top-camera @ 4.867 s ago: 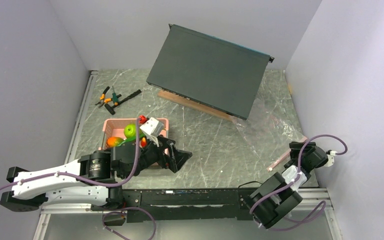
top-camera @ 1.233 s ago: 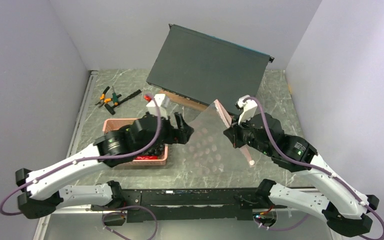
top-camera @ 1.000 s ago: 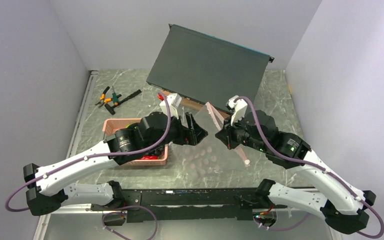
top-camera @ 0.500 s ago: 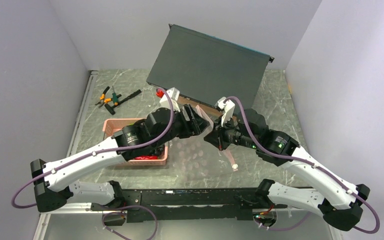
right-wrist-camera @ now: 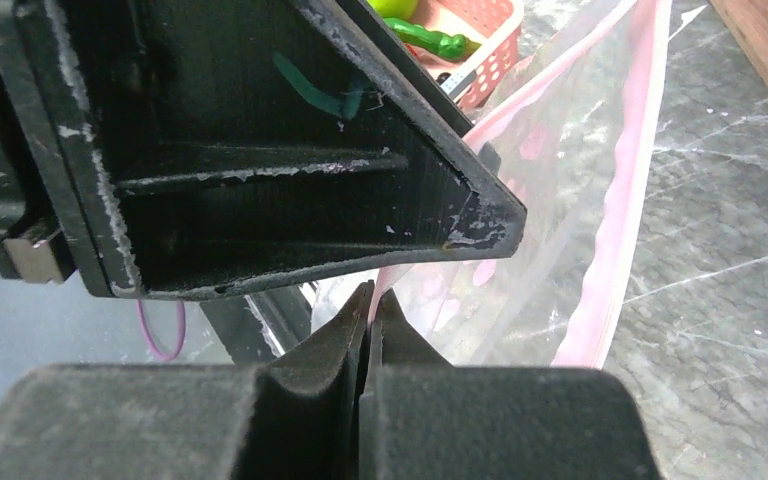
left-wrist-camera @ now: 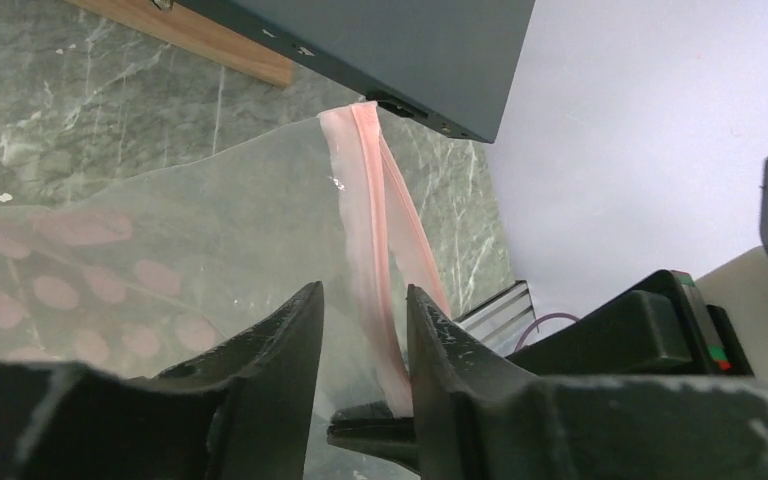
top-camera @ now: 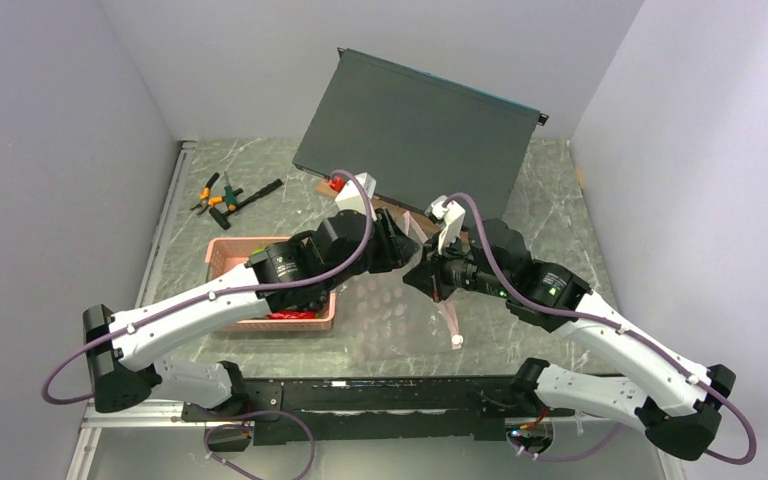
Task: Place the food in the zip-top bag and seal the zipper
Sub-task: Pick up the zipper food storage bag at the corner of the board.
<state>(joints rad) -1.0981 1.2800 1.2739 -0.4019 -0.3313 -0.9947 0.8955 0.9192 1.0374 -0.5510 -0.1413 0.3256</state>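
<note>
The clear zip-top bag (top-camera: 390, 315) with pink dots hangs above the table's middle. My right gripper (top-camera: 422, 278) is shut on its top edge, its fingertips (left-wrist-camera: 370, 435) pinched on the pale-pink zipper (left-wrist-camera: 370, 200). My left gripper (left-wrist-camera: 360, 292) faces it, jaws narrowly apart, and the zipper strip runs between them near the right finger (left-wrist-camera: 440, 345). In the right wrist view, the right gripper (right-wrist-camera: 370, 298) clamps the bag edge below the left finger (right-wrist-camera: 310, 150). The food lies in the pink basket (top-camera: 222, 252): a green pepper (right-wrist-camera: 428, 40), a green apple (right-wrist-camera: 392, 6) and a red piece (top-camera: 290, 316), mostly hidden under my left arm.
A large dark grey panel (top-camera: 420, 140) leans at the back on a wooden strip (top-camera: 385, 208), close behind both grippers. Orange-handled pliers (top-camera: 222, 195) lie at the back left. Grey walls close in on both sides.
My left gripper has moved right and farther back to the bag's top edge, and its jaws have narrowed around the zipper. The right gripper has carried the bag leftward to meet it.
</note>
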